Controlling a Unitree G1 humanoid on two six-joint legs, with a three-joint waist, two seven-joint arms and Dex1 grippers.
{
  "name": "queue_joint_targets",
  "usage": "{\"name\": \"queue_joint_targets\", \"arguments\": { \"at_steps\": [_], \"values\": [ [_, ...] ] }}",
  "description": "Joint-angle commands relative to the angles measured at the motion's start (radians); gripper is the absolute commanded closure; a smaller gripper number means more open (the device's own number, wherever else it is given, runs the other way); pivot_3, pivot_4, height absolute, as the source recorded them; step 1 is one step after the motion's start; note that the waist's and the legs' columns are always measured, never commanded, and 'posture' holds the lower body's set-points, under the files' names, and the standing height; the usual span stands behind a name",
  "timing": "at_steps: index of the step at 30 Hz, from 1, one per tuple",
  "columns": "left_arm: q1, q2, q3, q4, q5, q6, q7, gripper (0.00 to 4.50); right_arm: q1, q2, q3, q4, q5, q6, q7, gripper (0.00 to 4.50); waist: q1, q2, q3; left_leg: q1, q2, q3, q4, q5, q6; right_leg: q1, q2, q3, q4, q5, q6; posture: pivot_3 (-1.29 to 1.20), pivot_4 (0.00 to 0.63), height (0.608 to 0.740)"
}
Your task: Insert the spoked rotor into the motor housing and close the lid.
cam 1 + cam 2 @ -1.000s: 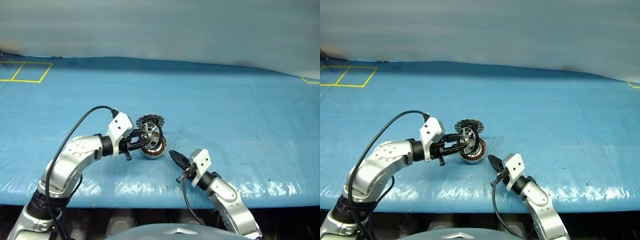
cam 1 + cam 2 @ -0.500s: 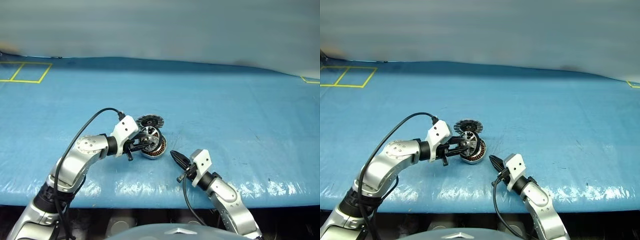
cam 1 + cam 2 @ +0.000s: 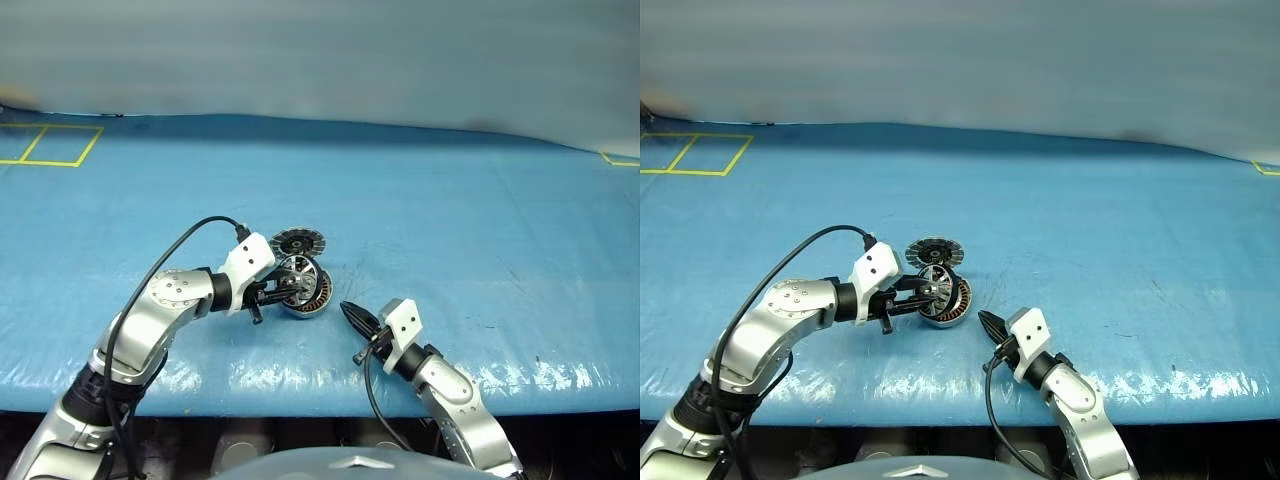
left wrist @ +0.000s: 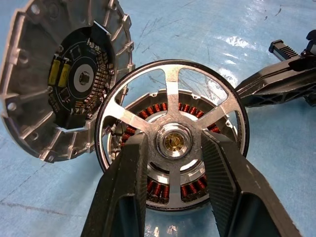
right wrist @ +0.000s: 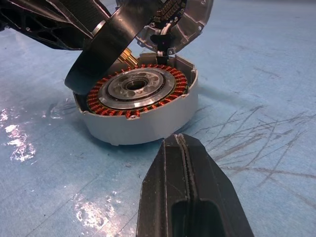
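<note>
Two fingers of left gripper [image 4: 174, 148] clamping hub of spoked rotor [image 4: 172, 153], holding it tilted over motor housing [image 5: 140, 106] near table's [image 3: 450, 200] front edge. Lid [image 4: 64, 79] standing open behind. Needs levelling rotor, centring over hub, lowering gently. Right gripper [image 5: 190, 182] pinched together, idling beside.

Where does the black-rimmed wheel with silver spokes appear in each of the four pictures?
Left eye view: black-rimmed spoked rotor, left of centre, over the grey motor housing.
Right eye view, left of centre.
Left wrist view, central, between black fingers.
Right wrist view, tilted above housing.
Shared landmark: the copper-brown winding ring.
</note>
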Motion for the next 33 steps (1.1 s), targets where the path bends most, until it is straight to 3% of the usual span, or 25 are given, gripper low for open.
{"name": "queue_joint_targets", "arguments": {
  "at_steps": [1, 33],
  "values": [
    [-0.007, 0.024, -0.005, -0.008, 0.016, 0.006, -0.013, 3.17, -0.008, 0.009, -0.006, -0.007, 0.003, -0.007, -0.002, 4.5, 0.0, 0.0, 0.0, 0.0, 0.0, 0.0, 0.0, 0.0, 0.0, 0.0, 0.0, 0.0, 0.0, 0.0, 0.0, 0.0, 0.15, 0.74],
    [-0.063, 0.016, -0.042, 0.027, 0.04, 0.001, -0.07, 3.17, -0.012, 0.024, -0.01, 0.003, -0.014, 0.005, -0.036, 4.5, 0.001, 0.0, 0.0, 0.0, 0.0, 0.0, 0.0, 0.0, 0.0, 0.0, 0.0, 0.0, 0.0, 0.0, 0.0, 0.0, 0.15, 0.74]
  ]
}}
